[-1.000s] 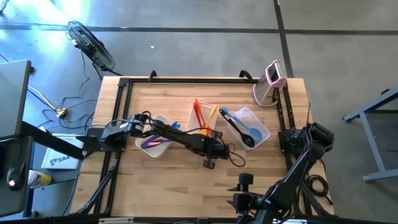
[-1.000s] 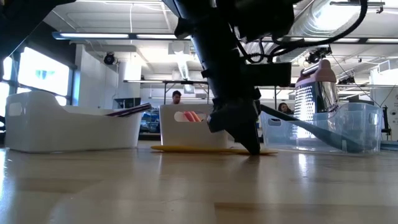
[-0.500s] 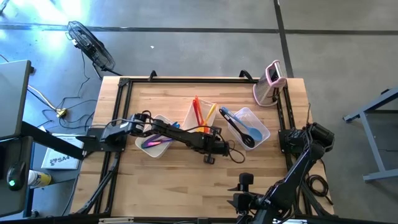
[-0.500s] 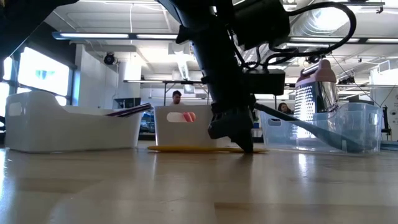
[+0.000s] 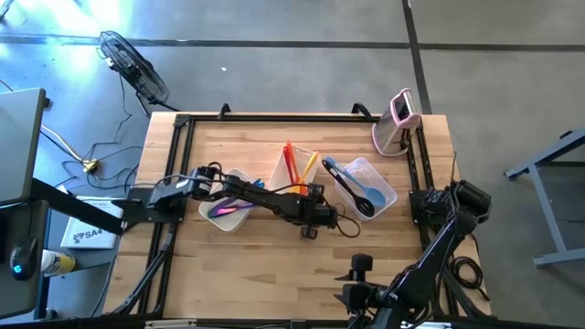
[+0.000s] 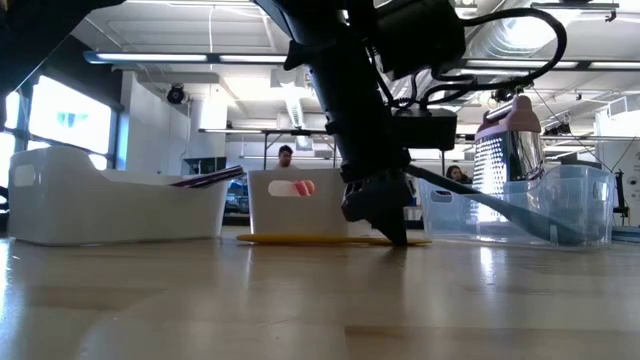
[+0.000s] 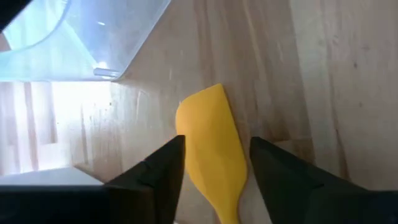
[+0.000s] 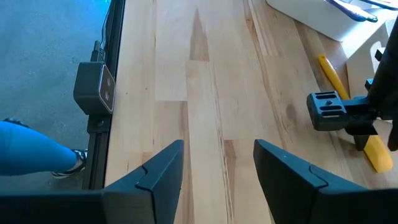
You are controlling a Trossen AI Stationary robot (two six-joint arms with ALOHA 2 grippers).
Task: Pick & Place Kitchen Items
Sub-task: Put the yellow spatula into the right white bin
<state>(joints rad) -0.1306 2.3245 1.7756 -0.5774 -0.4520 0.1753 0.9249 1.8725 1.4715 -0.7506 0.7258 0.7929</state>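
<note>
A yellow spatula (image 7: 211, 149) lies flat on the wooden table (image 5: 247, 265) in front of the middle tub; the low view shows it as a thin yellow strip (image 6: 300, 240). My left gripper (image 7: 214, 165) slants down over it, open, with one finger on each side of the blade where it narrows to the handle. The right wrist view shows the handle (image 8: 329, 74) and blade (image 8: 376, 154) sticking out on either side of that gripper. My right gripper (image 8: 217, 168) waits open near the table's near edge with nothing between its fingers. My left gripper straddles the spatula's blade (image 7: 239, 155) from above, slanting down, with its fingers (image 7: 165, 165) across the spatula. The spatula lies flat on the table. Whether either finger touches the blade's edge, I cannot tell.
Three tubs stand in a row. The white left one (image 5: 228, 212) holds purple utensils, the middle one (image 5: 297, 174) red, orange and yellow ones, and the clear right one (image 5: 370, 192) blue and black ones. A pink-and-white gadget (image 5: 399, 123) stands at the far right. Bare wood lies toward the near edge.
My left gripper has turned a little at the wrist while staying over the same spot. The yellow spatula still lies flat on the table and has shifted slightly along it under the gripper.
</note>
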